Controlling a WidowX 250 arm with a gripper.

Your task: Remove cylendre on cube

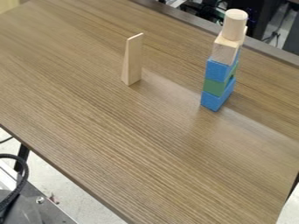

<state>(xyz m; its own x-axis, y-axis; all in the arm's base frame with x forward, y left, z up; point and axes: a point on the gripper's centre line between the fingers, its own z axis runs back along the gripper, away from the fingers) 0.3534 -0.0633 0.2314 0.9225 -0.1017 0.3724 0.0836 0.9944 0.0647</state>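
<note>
Jaws apart, together or clamped on something: which of these held, and what they touched, could not be told. Upright, the pale wooden cylinder (234,25) stood on a pale wooden block (225,49) atop the narrow blue-and-green block stack (215,86) on the brown wood-grain counter (116,140). Removing it well called for centring over it, squeezing its curved sides evenly, and lifting straight up before travelling sideways; a nudge risked toppling the tower.
</note>
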